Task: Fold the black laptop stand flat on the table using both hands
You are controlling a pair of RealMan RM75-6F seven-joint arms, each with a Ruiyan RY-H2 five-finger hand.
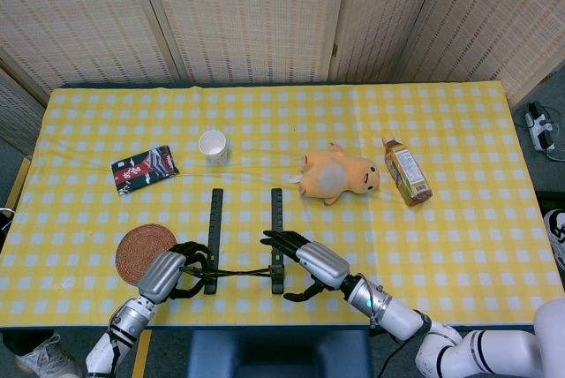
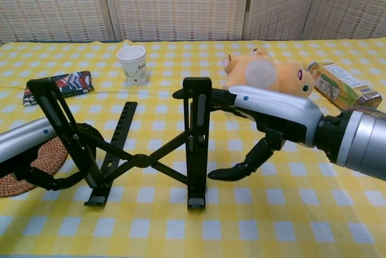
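Stand (image 2: pixel 145 149), at 6 o'clock on the table (image 1: pixel 459 131): we judge folding barely begun, uprights raised; our left hand (image 2: pixel 57 161) grips one upright, our right hand (image 2: pixel 265 125) is open at the other.

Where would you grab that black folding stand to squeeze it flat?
Probably by the two raised uprights of the laptop stand, one from each outer side, pushing inward. They are joined by a crossed linkage, and the left hand and right hand are already there.

Matt black laptop stand (image 2: pixel 196 137) on yellow checked cloth tablecloth (image 2: pixel 289 216).
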